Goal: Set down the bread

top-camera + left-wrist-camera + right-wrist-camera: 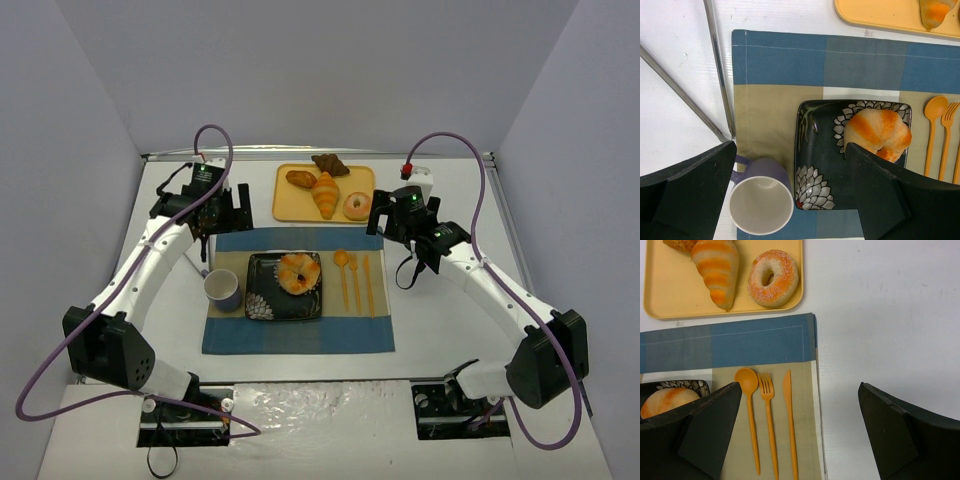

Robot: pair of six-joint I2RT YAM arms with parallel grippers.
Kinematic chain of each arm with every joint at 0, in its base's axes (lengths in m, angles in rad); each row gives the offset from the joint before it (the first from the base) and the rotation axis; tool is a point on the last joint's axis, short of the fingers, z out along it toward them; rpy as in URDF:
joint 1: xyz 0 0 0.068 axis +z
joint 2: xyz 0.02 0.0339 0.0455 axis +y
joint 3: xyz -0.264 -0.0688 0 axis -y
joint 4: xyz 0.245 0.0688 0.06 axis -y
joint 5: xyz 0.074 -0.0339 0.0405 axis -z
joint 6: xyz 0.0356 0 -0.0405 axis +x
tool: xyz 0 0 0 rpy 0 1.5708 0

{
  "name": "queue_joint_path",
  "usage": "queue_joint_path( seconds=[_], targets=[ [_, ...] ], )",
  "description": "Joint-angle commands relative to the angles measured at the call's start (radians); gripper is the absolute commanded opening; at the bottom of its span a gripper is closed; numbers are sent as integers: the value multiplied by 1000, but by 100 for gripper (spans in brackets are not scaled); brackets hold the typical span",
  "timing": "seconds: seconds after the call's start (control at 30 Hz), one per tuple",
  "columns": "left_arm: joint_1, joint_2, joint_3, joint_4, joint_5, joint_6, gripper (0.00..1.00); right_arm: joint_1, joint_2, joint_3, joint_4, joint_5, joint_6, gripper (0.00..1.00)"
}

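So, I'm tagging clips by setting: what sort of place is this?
Probably a lab mock-up of a meal setting: bare walls, bread on a plate, orange cutlery on a placemat.

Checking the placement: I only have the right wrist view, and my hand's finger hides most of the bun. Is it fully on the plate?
Observer: Yes, from above the bread lies wholly on the dark plate, in its far right part.
Operator: Is the left hand near it?
Observer: No, the left hand is open and empty, up by the mat's far left corner.
Operator: Anything left of the plate?
Observer: A mug stands upright there.
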Motion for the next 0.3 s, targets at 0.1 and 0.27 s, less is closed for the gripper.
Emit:
queue_joint_path(
  seconds=[0.1, 0.27],
  targets=[
    [-20, -39, 18, 19, -21, -15, 89, -4, -32, 28, 25, 10, -3, 100],
    [-26, -32, 17, 17, -26, -14, 89, -5, -24, 27, 25, 9, -1, 100]
  ],
)
